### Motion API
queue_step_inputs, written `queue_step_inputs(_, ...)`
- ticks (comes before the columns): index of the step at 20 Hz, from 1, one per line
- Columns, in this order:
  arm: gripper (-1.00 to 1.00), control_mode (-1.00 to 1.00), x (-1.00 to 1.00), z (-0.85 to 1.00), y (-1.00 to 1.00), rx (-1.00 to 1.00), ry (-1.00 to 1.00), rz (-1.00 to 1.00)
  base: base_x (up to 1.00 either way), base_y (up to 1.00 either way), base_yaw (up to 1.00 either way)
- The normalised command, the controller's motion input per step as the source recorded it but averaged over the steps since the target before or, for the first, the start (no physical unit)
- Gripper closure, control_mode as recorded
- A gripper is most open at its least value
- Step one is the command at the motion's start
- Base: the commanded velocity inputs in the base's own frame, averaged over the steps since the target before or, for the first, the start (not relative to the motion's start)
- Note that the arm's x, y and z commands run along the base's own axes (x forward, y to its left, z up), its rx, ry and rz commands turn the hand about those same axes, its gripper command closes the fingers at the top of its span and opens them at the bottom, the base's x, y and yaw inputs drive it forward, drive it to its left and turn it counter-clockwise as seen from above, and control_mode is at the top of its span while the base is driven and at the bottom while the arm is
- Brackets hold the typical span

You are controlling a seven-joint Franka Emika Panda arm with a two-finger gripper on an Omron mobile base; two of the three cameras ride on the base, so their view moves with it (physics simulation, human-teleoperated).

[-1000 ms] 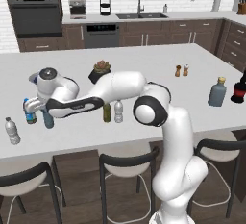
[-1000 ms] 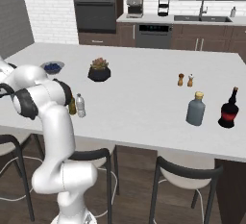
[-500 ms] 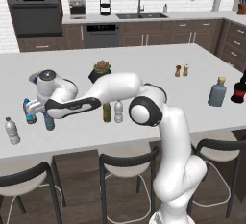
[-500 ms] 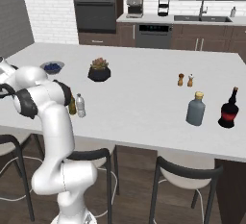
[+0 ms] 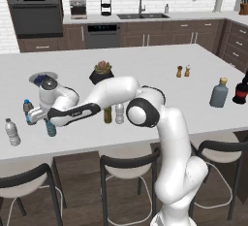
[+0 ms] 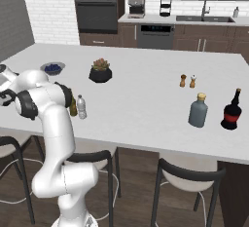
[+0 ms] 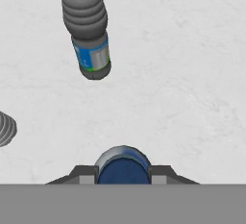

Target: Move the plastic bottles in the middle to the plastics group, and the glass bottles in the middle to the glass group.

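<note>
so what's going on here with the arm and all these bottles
The robot arm is sorting bottles on the kitchen island. Its gripper is shut on the blue plastic bottle, reached out to the island's far left beside the water bottle with the blue label band and the pale water bottle. In the middle, the amber glass bottle and a clear white-capped plastic bottle wait. The squat grey-blue bottle and the dark red-labelled bottle stand at the right end.
</note>
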Motion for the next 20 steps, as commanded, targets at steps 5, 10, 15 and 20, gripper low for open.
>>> queue_step_inputs(5,1.00,-1.00,0.25,-0.11,0.00,0.06,0.00,0.00,0.00,0.00,0.00)
queue_step_inputs(10,1.00,-1.00,0.47,0.00,0.00,0.07,0.00,0.00,0.00,0.00,0.00)
queue_step_inputs(15,1.00,-1.00,0.36,-0.03,0.01,0.00,0.00,0.00,0.00,0.00,0.00)
queue_step_inputs(20,1.00,-1.00,0.04,-0.11,0.07,0.00,0.00,0.00,0.00,0.00,0.00)
